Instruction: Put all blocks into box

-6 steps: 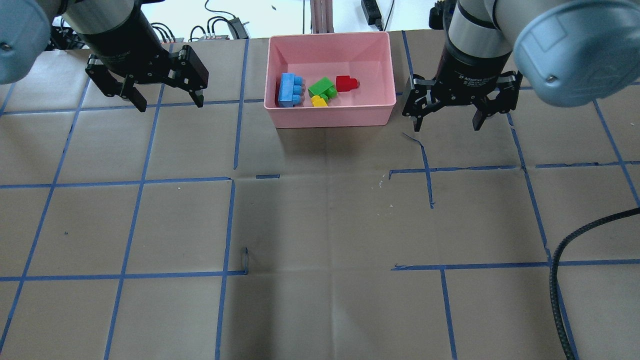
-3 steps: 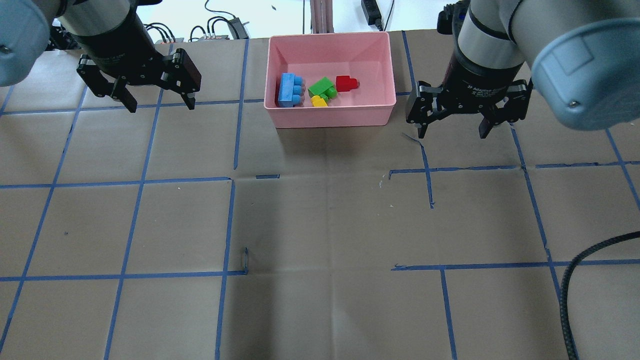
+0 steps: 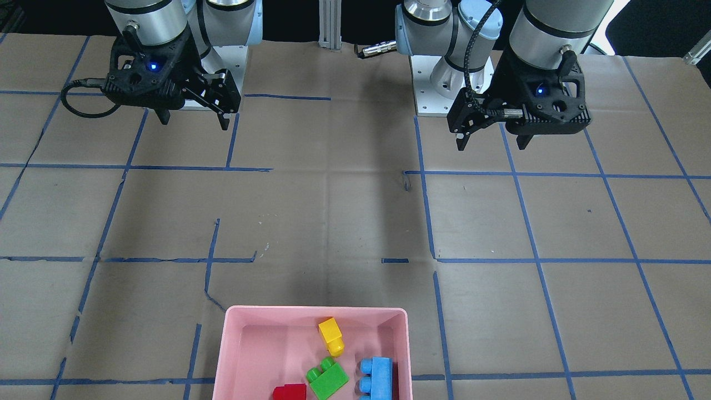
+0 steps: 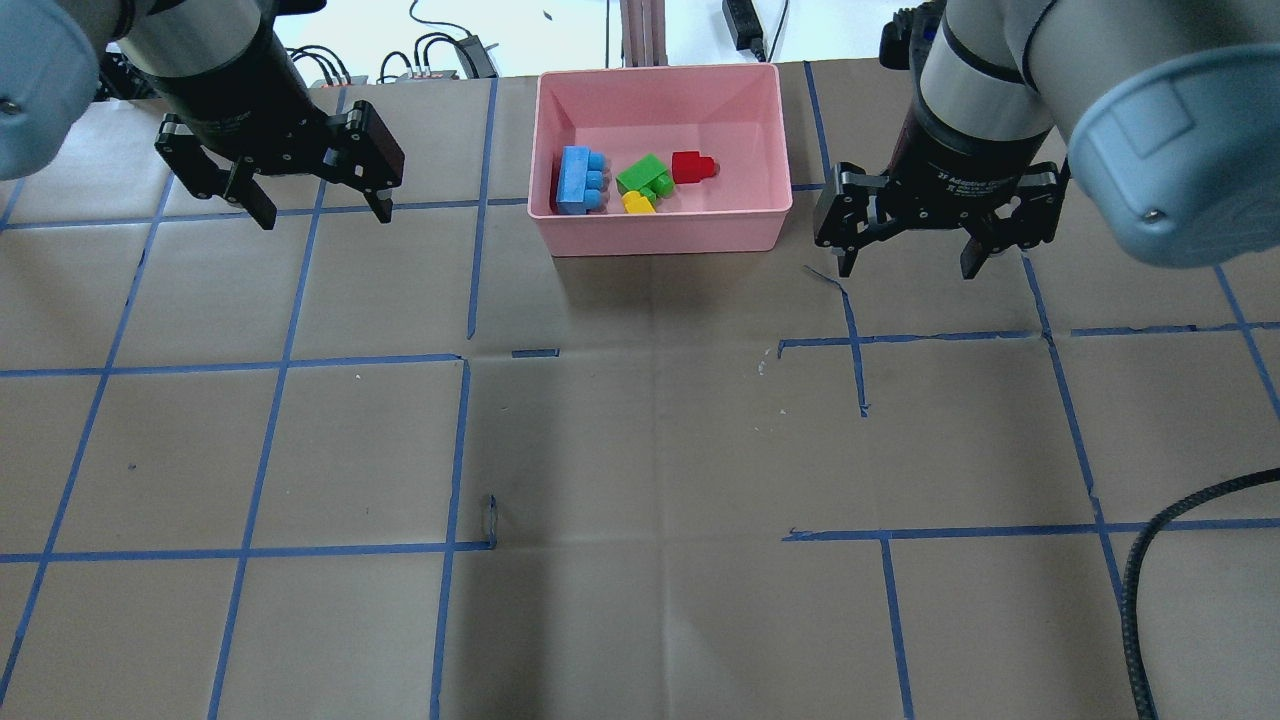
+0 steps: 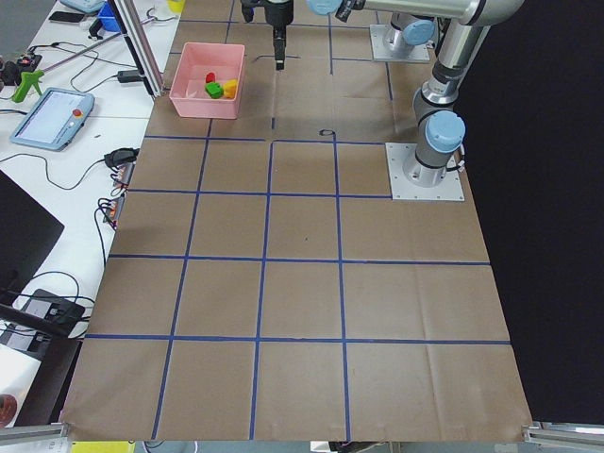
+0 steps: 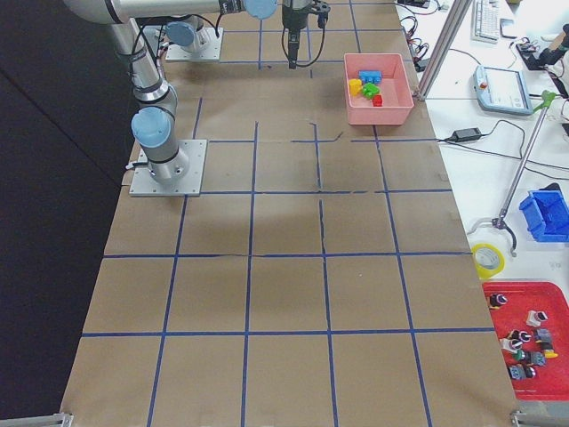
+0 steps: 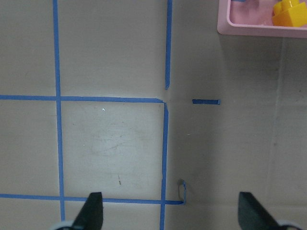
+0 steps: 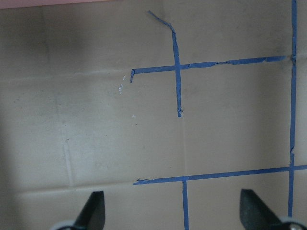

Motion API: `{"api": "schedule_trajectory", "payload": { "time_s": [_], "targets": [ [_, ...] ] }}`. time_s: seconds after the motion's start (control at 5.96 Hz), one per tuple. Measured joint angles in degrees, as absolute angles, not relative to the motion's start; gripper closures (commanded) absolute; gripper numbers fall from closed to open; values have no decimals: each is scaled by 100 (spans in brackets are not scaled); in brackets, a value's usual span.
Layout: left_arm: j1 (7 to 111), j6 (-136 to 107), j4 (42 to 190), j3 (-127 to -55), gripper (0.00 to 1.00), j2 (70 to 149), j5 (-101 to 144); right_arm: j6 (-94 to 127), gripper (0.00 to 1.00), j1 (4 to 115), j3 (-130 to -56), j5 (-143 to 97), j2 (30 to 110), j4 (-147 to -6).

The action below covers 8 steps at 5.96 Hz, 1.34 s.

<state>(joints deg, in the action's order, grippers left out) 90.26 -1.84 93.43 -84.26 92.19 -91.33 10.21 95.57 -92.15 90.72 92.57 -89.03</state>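
Note:
The pink box stands at the table's far middle edge. Inside lie the light-blue block, the green block, the yellow block and the red block. The box also shows in the front-facing view with the blocks in it. My left gripper is open and empty, hanging above the table left of the box. My right gripper is open and empty, above the table right of the box. The left wrist view shows the box's corner and the yellow block.
Brown paper with a blue tape grid covers the table. A black cable curls in at the near right. Cables and devices lie beyond the far edge, behind the box.
Both arms have stayed nearly where they were. The blocks have not moved.

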Motion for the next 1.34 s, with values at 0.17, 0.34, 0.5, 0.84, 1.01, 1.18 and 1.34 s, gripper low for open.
{"api": "schedule_trajectory", "payload": {
  "time_s": [0.17, 0.34, 0.5, 0.84, 1.01, 1.18, 1.34],
  "targets": [
    [9026, -182, 9343, -8474, 1, 9191, -9126, 991, 0, 9557, -9190, 9060, 9253, -8914],
    [9026, -178, 9343, -8520, 1, 9160, -9124, 940, 0, 9560, -9149, 9065, 9240, -8947],
    [9026, -176, 9343, -8545, 1, 9138, -9123, 919, 0, 9562, -9125, 9077, 9227, -9014],
    [9023, -185, 9340, -8559, 1, 9125, -8988, 914, 0, 9562, -9122, 9085, 9220, -9116],
    [9022, -177, 9333, -8560, 1, 9124, -8947, 914, 0, 9561, -9122, 9081, 9220, -9127],
    [9022, -158, 9307, -8560, 1, 9123, -8946, 914, 0, 9553, -9123, 9080, 9220, -9131],
    [9022, -149, 9273, -8564, 1, 9123, -8955, 914, 0, 9544, -9121, 9081, 9216, -9134]
  ]
}}
